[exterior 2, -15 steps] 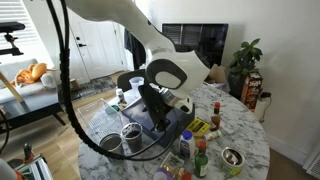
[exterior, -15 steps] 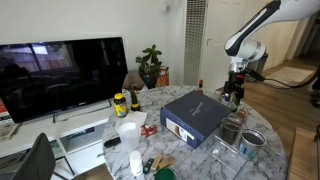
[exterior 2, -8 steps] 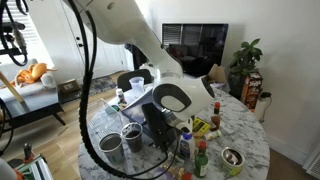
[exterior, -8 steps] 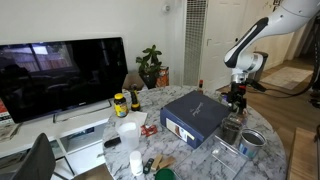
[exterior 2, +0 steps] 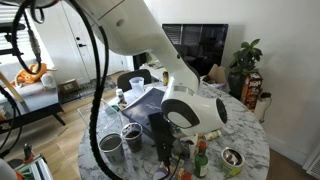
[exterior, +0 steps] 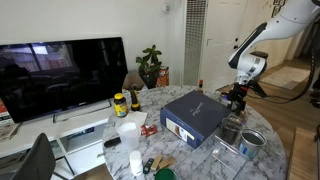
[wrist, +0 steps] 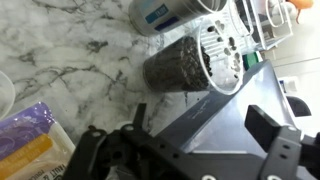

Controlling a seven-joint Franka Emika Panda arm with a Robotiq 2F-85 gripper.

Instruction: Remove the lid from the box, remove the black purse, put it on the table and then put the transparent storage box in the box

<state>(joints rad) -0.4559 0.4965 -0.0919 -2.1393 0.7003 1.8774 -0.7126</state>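
Observation:
The box is navy with a white label and stands mid-table, with the dark lid on it. The black purse is hidden. In the wrist view the lid fills the lower middle, one edge running diagonally. My gripper is open just above that edge, one finger over the lid and the other over the marble. In an exterior view the gripper hangs at the box's right corner. The arm hides most of the box in an exterior view. The transparent storage box seems to stand by the table's front edge.
A clear plastic cup and a metal tin lie just beyond the lid. A yellow-and-purple packet is at the lower left. Bottles, cups and a tin crowd the marble table. A TV stands behind.
The arm has swung and come down toward the lid's edge. The gripper has stayed open, and the box and lid have not moved.

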